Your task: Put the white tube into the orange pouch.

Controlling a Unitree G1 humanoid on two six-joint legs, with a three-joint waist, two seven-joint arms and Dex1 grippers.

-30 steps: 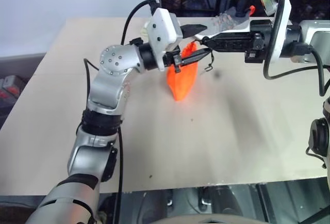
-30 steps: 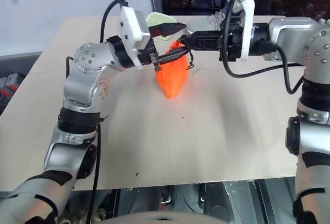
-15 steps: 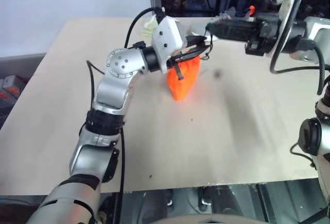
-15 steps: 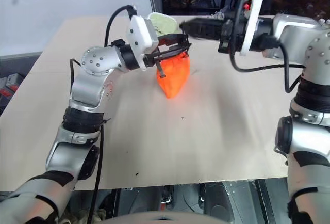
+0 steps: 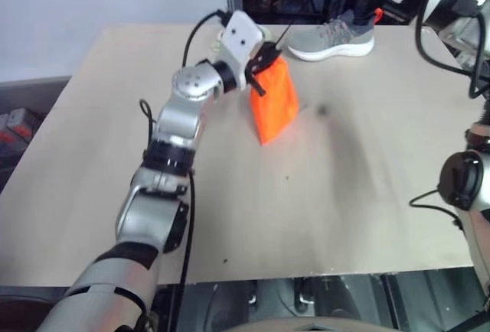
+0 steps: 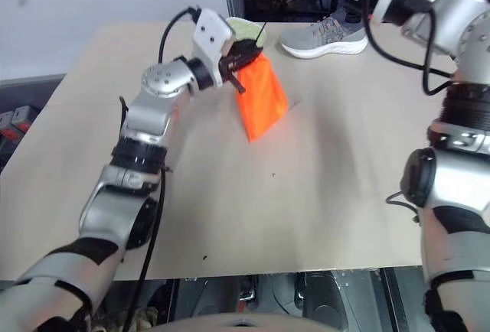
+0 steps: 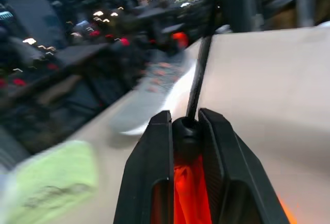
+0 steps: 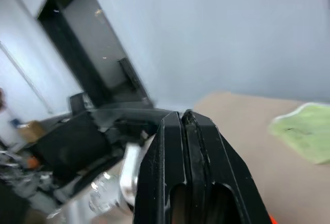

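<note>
The orange pouch (image 5: 276,102) stands tilted on the tan table (image 5: 344,194), its mouth lifted toward the far side. My left gripper (image 5: 264,58) is shut on that mouth. In the left wrist view orange fabric and a black cord end sit pinched in the left gripper (image 7: 185,120). A thin black cord (image 7: 198,74) runs up and away from the pinch. My right gripper (image 8: 185,114) is shut, raised well above the table, and I cannot tell whether it holds the cord. The white tube is hidden from view.
A grey sneaker (image 5: 331,39) lies at the table's far edge, right of the pouch. A pale green folded cloth (image 6: 243,27) lies just behind the left gripper. The right arm (image 6: 452,3) is raised at the far right.
My left gripper closed on the pouch mouth and raised it. The right arm pulled away from the pouch, up and to the right.
</note>
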